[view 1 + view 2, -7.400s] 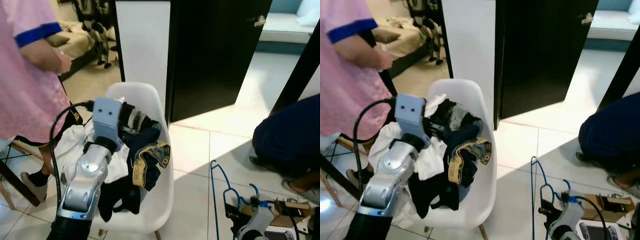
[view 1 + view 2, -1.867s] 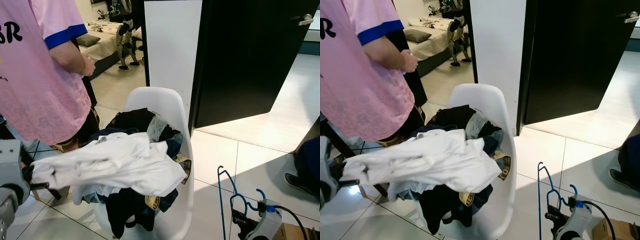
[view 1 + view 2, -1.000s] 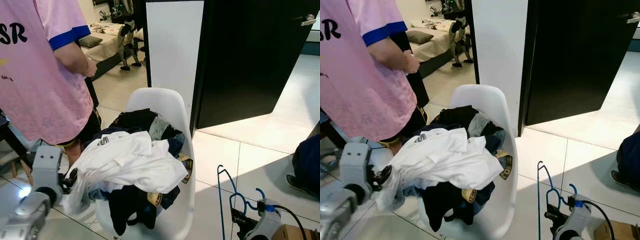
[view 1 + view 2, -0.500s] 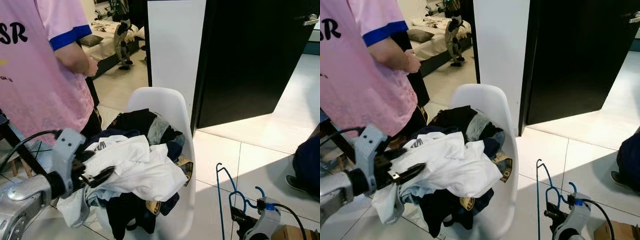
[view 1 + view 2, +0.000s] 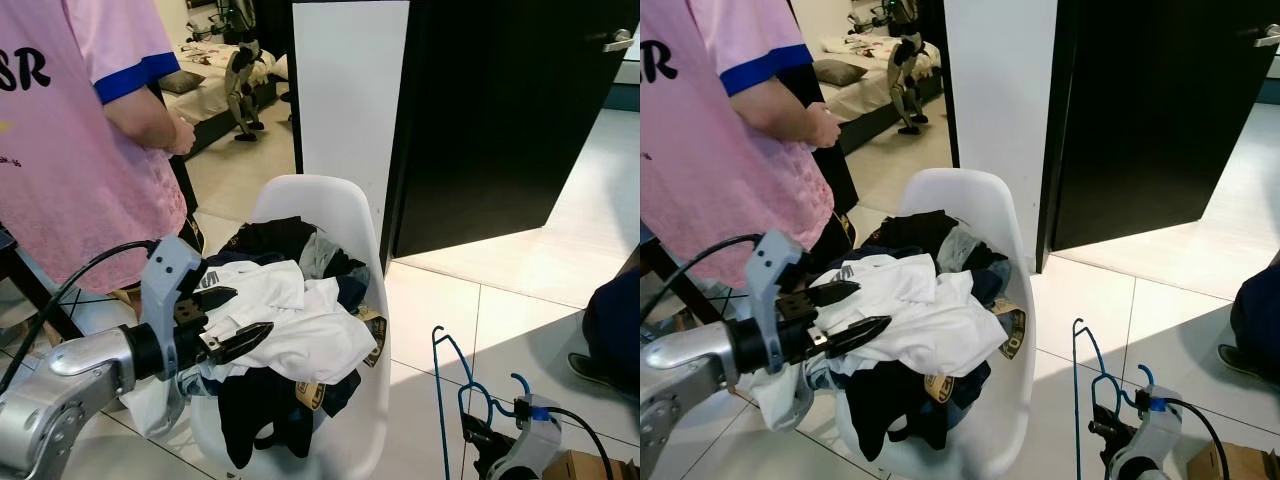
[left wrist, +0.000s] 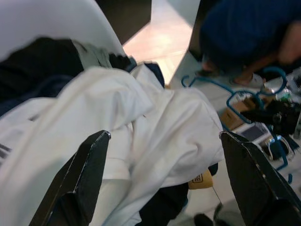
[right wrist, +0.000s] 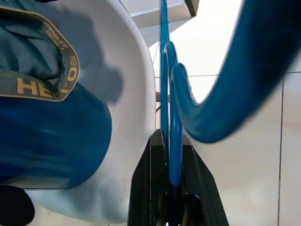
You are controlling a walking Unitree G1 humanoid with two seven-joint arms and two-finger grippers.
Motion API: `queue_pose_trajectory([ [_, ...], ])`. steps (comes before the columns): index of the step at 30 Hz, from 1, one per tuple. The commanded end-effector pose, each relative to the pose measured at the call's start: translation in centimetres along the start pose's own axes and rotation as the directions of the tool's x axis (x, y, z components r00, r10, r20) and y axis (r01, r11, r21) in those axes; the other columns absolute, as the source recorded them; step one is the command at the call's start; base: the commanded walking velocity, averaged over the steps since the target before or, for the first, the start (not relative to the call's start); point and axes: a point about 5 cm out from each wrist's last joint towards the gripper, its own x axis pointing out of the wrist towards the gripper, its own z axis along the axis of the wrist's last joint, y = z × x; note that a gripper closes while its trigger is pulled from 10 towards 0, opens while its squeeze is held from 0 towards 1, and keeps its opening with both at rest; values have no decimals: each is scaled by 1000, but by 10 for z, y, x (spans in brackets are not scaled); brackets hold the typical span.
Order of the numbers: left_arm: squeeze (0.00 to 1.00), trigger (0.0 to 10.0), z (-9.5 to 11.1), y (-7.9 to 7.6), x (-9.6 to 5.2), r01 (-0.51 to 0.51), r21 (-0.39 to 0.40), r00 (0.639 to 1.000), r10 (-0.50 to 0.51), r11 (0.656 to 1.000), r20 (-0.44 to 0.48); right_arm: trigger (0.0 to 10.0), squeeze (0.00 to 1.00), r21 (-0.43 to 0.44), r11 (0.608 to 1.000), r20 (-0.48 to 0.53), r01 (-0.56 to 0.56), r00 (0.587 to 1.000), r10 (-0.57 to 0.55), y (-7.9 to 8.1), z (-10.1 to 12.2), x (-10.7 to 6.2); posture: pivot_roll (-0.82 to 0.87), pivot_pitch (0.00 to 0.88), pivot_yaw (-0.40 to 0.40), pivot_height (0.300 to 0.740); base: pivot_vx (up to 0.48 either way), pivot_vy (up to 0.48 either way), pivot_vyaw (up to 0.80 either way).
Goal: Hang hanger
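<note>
A blue wire hanger (image 5: 441,385) stands upright at the lower right, over the tiled floor. My right gripper (image 5: 472,436) is shut on its lower part; in the right wrist view the black fingers (image 7: 149,169) pinch the blue wire (image 7: 175,141). My left gripper (image 5: 234,317) is open, hovering over a white shirt (image 5: 315,325) on top of the clothes piled in a white shell chair (image 5: 335,200). In the left wrist view the two fingers (image 6: 82,179) spread wide above the white shirt (image 6: 155,117).
A person in a pink shirt (image 5: 70,140) stands close at the left of the chair. Another person in dark blue (image 5: 612,320) crouches at the right edge. A black door (image 5: 500,120) and a white panel (image 5: 345,80) rise behind the chair.
My left arm has moved in from the left to the pile. The white shirt, earlier stretched out leftwards, has slumped back onto the chair. The right gripper still holds the hanger.
</note>
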Motion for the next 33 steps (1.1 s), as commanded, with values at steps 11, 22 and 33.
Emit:
queue_pose_trajectory([
  [11, 0, 10000, -2, 28, 16, -198, 53, 979, 200, 979, -34, 10000, 0, 5, 1000, -1, 8, 1000, -8, 1, -1, 1, -12, 0, 44, 740, 0, 0, 0],
  [22, 0, 10000, -13, 21, 8, -46, 112, 978, 67, 993, -198, 10000, 0, 9, 1000, -18, 14, 1000, -14, -2, -5, 2, -6, 0, 47, 740, 0, 0, 0],
  [33, 0, 10000, -4, 42, -5, -100, 239, 950, 165, 966, -266, 10000, 0, 13, 1000, -36, 23, 999, -22, -6, -9, 2, -5, 0, 45, 740, 0, 0, 0],
])
